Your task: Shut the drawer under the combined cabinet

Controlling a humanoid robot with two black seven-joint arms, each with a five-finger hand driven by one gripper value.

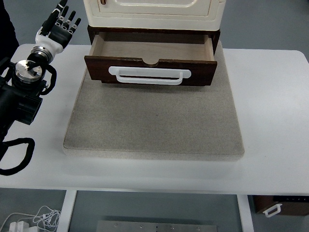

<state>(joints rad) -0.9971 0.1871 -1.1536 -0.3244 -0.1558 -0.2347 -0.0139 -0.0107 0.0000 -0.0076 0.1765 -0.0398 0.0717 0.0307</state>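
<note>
I am looking at a dark brown drawer (150, 70) wearing a white handle (148, 76), its inside showing pale tan, under a cream cabinet (153, 12). A speckled grey-beige mat (153, 123) is lying on the white table (270, 121). My left hand (62, 23) is showing black and silver.

Drawer (150, 65): dark wood, pulled out, pale inside, white handle (148, 76) on front. Under cream cabinet (153, 13), top centre. Both on grey mat (154, 123) atop white table (270, 145). Left hand (60, 24): upper left, fingers spread, holding nothing, apart from drawer. Cables (29, 220) on floor, lower left. Second dark drawer (280, 205) with white handle, lower right, under table.
</note>
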